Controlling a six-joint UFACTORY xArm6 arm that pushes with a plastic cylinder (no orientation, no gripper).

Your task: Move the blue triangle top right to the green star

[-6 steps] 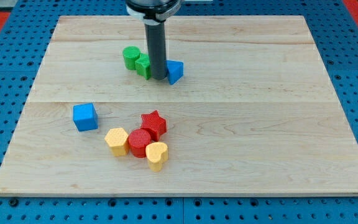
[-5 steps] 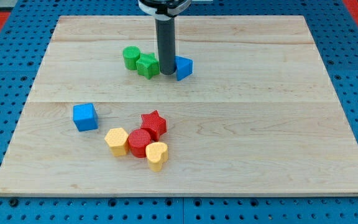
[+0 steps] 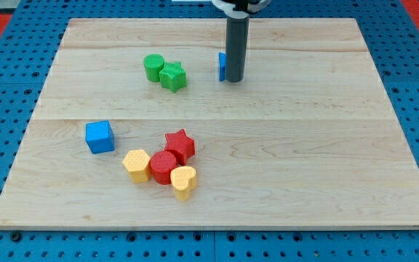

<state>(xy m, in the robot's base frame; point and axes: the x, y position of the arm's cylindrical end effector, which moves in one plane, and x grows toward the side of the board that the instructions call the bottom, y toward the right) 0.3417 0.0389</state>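
Observation:
The blue triangle (image 3: 222,65) sits in the upper middle of the board, mostly hidden behind my rod. My tip (image 3: 233,79) rests on the board just in front of it and to its right, touching or nearly touching it. The green star (image 3: 172,76) lies to the view's left of the triangle, with a clear gap between them. A green cylinder (image 3: 153,67) touches the star's upper left side.
A blue cube (image 3: 100,136) lies at the view's left. A cluster sits at the lower middle: a red star (image 3: 180,145), a red cylinder (image 3: 164,167), a yellow hexagon (image 3: 136,164) and a yellow heart (image 3: 184,182).
My tip has moved right and up, from between the green star and the blue triangle to the triangle's right. The triangle has shifted up and right, away from the star.

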